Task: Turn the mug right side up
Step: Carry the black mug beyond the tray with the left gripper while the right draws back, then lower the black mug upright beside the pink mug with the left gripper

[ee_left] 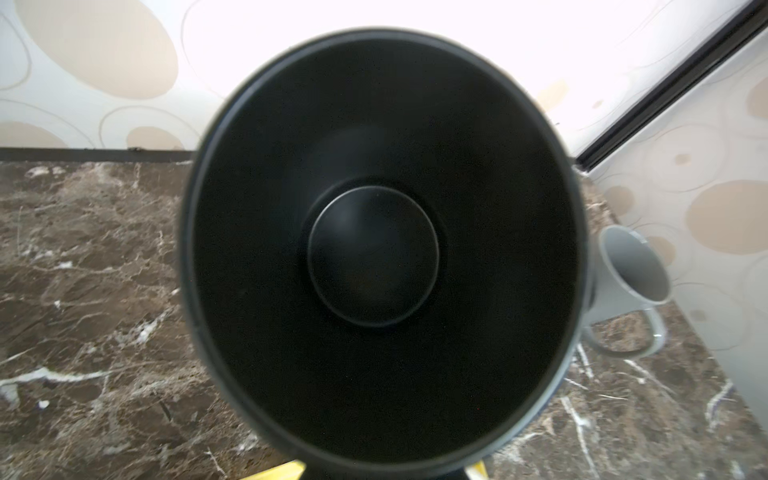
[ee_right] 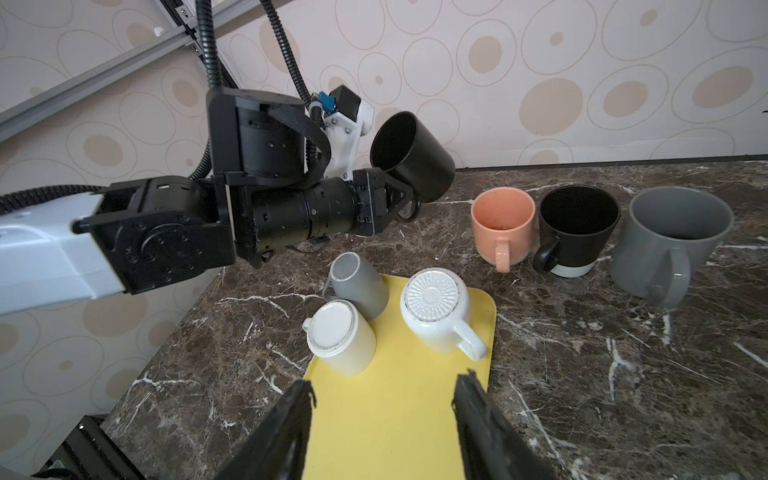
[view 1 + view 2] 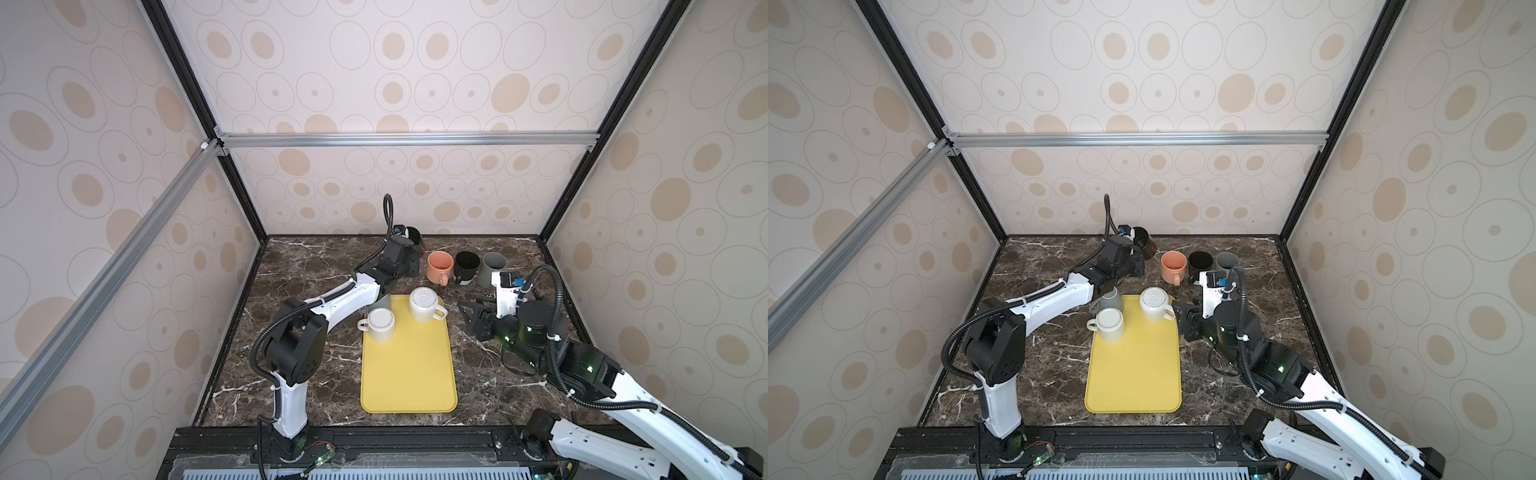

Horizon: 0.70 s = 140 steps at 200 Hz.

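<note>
A black mug [image 3: 412,237] [image 3: 1144,240] hangs tilted above the back of the table, its mouth turned up and toward the left arm's wrist. My left gripper [image 2: 401,199] [image 3: 417,252] is shut on its handle. The left wrist view is filled by the mug's dark inside [image 1: 374,253], which hides the fingers. My right gripper [image 2: 382,388] [image 3: 471,311] stands open over the right edge of the yellow tray [image 3: 409,374], nothing between its fingers.
On the tray's far end stand three upside-down mugs: a ribbed-base white one [image 2: 436,311], a cream one [image 2: 338,336] and a grey one [image 2: 359,286]. Upright at the back right are an orange mug [image 3: 439,266], a black-and-white mug [image 3: 466,266] and a grey mug [image 3: 492,266].
</note>
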Available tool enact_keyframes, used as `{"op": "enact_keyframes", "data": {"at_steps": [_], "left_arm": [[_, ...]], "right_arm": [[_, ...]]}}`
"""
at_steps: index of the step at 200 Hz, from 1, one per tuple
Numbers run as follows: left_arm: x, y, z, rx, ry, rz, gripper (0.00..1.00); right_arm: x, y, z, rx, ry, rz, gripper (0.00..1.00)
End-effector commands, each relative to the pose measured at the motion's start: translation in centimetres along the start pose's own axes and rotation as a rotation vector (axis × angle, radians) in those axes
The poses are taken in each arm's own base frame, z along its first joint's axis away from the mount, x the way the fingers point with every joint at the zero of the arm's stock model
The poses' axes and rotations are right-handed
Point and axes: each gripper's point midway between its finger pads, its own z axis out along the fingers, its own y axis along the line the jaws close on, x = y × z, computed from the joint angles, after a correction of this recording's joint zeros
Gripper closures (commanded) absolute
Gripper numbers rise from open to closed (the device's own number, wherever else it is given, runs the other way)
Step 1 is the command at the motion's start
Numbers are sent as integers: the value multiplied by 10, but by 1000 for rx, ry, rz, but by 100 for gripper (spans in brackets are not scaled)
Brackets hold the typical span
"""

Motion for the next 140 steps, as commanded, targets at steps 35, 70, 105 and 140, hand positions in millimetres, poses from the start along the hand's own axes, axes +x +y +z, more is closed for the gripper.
{"op": "enact_keyframes", "data": {"at_steps": [35, 70, 105, 140], "left_arm": [[-45, -7, 13, -28, -107, 47, 100], [-35, -8, 32, -37, -63, 66, 100], [-25, -3, 42, -45, -35, 71, 100], [-8, -3, 49, -27, 10, 77, 100]], "right_arm": [[10, -10, 3, 33, 20, -16, 43], [10, -12, 0, 37, 18, -18, 43], [10, -14, -3, 42, 14, -22, 43], [11, -14, -1, 39, 19, -18, 43]]}}
